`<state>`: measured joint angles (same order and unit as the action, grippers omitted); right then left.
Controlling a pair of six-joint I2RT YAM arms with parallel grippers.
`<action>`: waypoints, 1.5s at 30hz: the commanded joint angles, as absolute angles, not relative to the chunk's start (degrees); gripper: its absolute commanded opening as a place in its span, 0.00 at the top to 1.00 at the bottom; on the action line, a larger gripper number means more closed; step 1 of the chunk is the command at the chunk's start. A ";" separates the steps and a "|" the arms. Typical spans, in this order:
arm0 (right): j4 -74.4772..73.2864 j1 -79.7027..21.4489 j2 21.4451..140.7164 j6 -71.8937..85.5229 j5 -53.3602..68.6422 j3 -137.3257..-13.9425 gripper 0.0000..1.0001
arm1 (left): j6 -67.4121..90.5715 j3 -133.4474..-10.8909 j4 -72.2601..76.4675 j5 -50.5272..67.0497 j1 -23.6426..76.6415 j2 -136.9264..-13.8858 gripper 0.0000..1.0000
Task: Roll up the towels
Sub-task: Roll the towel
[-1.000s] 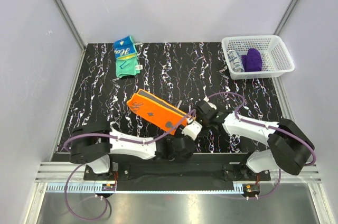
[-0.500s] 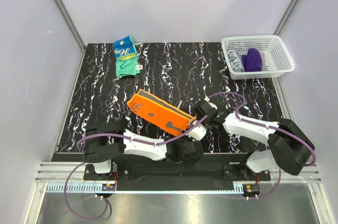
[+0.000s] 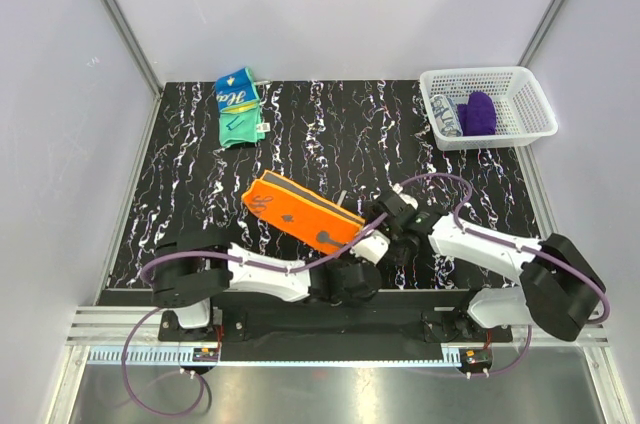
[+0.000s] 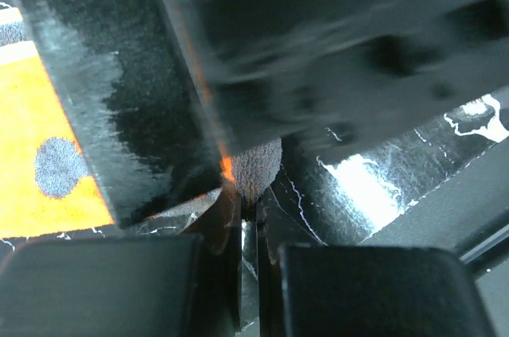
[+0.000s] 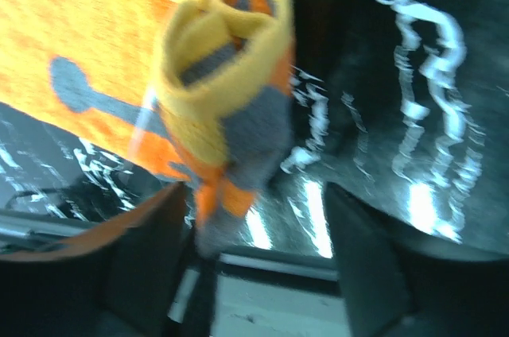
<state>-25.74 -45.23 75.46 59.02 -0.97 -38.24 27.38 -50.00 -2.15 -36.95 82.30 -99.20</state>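
The orange towel (image 3: 298, 209) with grey trim lies slanted on the table's near middle, its near-right end rolled up. In the right wrist view that rolled end (image 5: 225, 75) shows yellow and grey layers. My right gripper (image 5: 262, 253) stands open around it, the cloth nearer its left finger (image 5: 147, 253). My left gripper (image 4: 253, 203) is shut on a grey corner (image 4: 256, 168) of the orange towel. Both grippers, left (image 3: 367, 247) and right (image 3: 386, 224), meet at that end. The teal, blue and yellow towel (image 3: 240, 104) lies crumpled at the far left.
A white lattice basket (image 3: 521, 89) stands at the far right with a purple cloth (image 3: 478, 114) and a patterned roll inside. The black marbled table (image 3: 330, 134) is walled by grey panels. The left arm's purple cable loops near the front edge.
My left gripper has closed onto the towel's grey corner. My right gripper has opened and let go of the rolled end. The left arm has shifted slightly right.
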 commanded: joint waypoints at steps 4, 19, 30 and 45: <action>-42.16 -44.22 69.62 55.63 -10.45 -46.66 0.14 | 28.39 -47.20 1.14 -33.93 78.14 -95.63 1.00; -37.30 -38.14 49.69 53.00 -10.83 -42.64 0.03 | 29.97 -43.26 6.92 -19.64 73.66 -90.72 1.00; -16.01 -38.14 40.95 55.64 3.77 -25.94 0.08 | 40.07 -32.35 26.51 4.11 60.30 -86.84 1.00; 0.95 -38.15 48.25 57.39 6.07 -19.96 0.11 | 59.84 -24.62 55.16 20.83 53.00 -93.59 1.00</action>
